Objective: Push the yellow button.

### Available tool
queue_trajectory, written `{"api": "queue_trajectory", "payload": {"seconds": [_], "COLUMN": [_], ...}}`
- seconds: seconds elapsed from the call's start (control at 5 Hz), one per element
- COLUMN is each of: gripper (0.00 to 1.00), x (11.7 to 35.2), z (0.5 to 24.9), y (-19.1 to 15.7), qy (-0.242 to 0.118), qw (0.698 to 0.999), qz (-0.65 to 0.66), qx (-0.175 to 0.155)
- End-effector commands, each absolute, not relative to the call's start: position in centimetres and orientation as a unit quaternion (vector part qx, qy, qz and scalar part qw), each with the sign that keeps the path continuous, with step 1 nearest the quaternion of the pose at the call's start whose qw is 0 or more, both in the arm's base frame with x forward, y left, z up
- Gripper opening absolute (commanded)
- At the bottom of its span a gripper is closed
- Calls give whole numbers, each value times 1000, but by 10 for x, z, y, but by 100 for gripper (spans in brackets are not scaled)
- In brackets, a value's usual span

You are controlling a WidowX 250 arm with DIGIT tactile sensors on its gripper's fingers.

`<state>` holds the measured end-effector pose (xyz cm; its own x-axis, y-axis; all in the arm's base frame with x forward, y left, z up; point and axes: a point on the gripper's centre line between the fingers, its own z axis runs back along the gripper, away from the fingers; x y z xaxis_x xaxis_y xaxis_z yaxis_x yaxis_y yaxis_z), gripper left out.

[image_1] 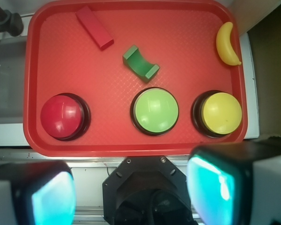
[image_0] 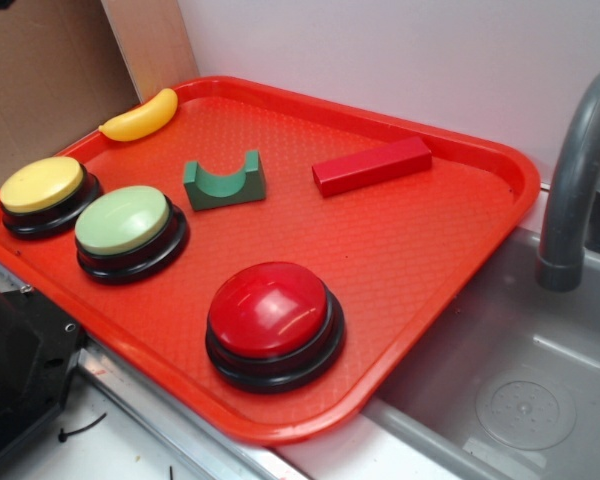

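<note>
From my station I see the red tray filling most of both views, its rim running alongside a grey sink with a dark faucet curving over it. On the tray, nearest the sink side, sits the big red button on its black base, well apart from the other two. Next comes the pale green button, and just beside it, near the tray's corner and close to the rim, the yellow button, its flattish cap a bit smaller than its neighbours; the two black bases look nearly touching in the exterior view. Farther back lies the red block, flat and slanted, with the green arch block near it, its curved notch facing up. The toy banana rests against the far rim, behind the yellow button. In the wrist view my gripper hangs off the tray's near edge, its fingers spread wide apart and holding nothing, the yellow button ahead of the right-hand pad
</note>
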<state>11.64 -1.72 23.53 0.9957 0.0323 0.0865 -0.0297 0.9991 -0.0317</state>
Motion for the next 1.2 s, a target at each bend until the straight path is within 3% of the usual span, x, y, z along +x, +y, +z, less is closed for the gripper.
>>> {"api": "queue_trajectory", "payload": {"seconds": [0.0, 0.2, 0.4, 0.6, 1.0], "gripper": [100, 100, 100, 100, 100], "x": [116, 166, 189, 185, 155], "z": [235, 185, 152, 131, 97], "y": [-17, 33, 93, 128, 155], "qy": [-44, 7, 7, -2, -14], "qw": [999, 990, 971, 955, 937], "qz": [16, 137, 232, 292, 342], "qx": [-15, 31, 49, 58, 63]}}
